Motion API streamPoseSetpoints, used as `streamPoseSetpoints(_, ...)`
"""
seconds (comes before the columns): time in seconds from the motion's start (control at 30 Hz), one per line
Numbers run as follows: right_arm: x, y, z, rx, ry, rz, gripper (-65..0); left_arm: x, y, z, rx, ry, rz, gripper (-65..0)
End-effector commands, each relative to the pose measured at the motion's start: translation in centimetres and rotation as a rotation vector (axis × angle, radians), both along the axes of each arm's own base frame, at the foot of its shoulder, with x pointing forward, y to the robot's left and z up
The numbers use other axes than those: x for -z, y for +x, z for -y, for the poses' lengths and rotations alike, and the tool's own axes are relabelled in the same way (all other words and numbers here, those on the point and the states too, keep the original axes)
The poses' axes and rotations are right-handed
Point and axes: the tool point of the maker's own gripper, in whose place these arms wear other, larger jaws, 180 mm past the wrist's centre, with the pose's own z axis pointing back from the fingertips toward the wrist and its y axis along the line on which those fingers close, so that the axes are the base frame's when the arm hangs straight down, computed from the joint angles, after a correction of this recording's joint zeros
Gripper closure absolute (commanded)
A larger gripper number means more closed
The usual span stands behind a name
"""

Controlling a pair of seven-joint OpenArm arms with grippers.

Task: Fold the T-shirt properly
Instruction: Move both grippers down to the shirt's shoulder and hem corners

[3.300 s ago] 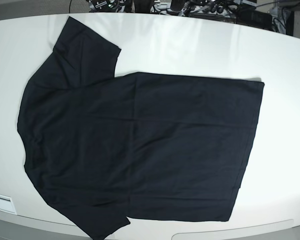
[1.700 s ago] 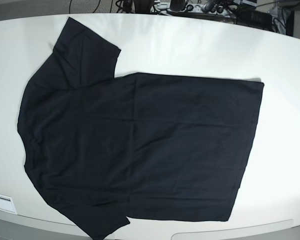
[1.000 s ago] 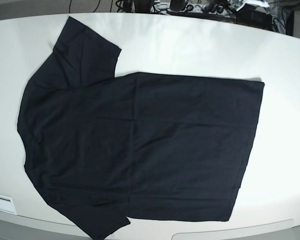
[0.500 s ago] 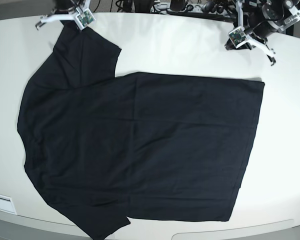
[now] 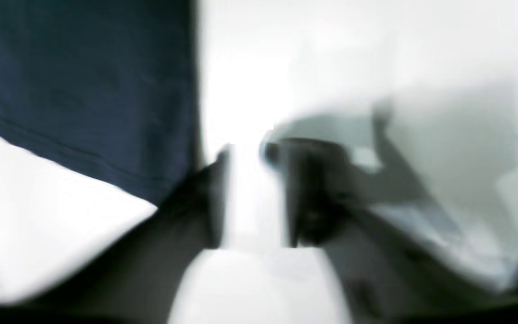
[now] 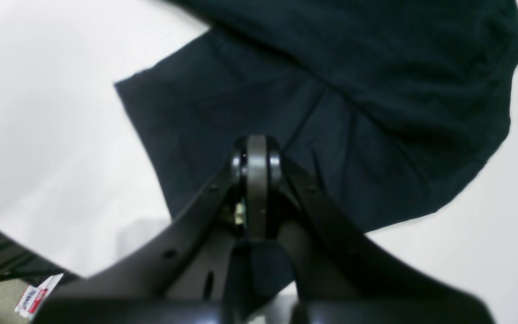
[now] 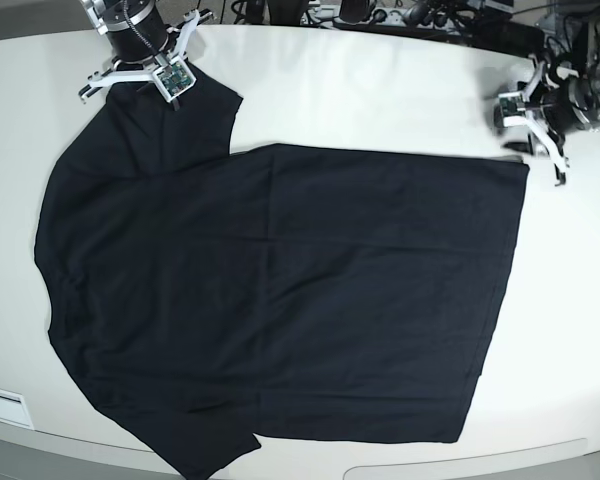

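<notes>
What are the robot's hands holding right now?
Nothing. The right gripper is shut and empty above the T-shirt sleeve; the left gripper, open, hangs beside the hem corner.

Black arms with white brackets and small green circuit boards

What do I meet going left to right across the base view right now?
Right gripper over the sleeve → T-shirt spread flat on the white table → left gripper by the hem corner.

The T-shirt [image 7: 280, 290] is soft matte black cloth, a bit wrinkly. The table [image 7: 380, 90] is smooth white with a slight sheen. The right gripper [image 6: 256, 155] looks like black plastic.
</notes>
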Motion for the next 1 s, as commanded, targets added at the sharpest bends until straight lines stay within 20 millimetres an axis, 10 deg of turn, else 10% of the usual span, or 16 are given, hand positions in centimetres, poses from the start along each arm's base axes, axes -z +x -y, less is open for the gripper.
streamPoseSetpoints(0.0,-0.8,0.4,-0.1,-0.005,0.007,0.035,0.0,0.4,0.0,-1.4,0.03,0.07,-0.012,-36.1)
streamPoseSetpoints(0.5,-0.6,0.2,0.4,-0.027,-0.058,0.035,0.0,4.5,1.5,-0.7,0.151,0.129,-0.048,-34.4)
streamPoseSetpoints(0.63,-0.3,0.4,1.3,-0.027,-0.115,0.046,-26.1,4.5,2.1,-1.1,0.126,0.157,-0.017,-0.8)
streamPoseSetpoints(0.73,0.5,0.4,2.0,-0.01,-0.113,0.028,-37.2,4.3,2.9,-1.7,0.078,0.176,0.013,0.0)
streamPoseSetpoints(0.97,4.0,0.6,5.1,0.039,-0.182,-0.039,-37.7,4.3,3.1,-2.1,0.064,0.195,0.021,0.0)
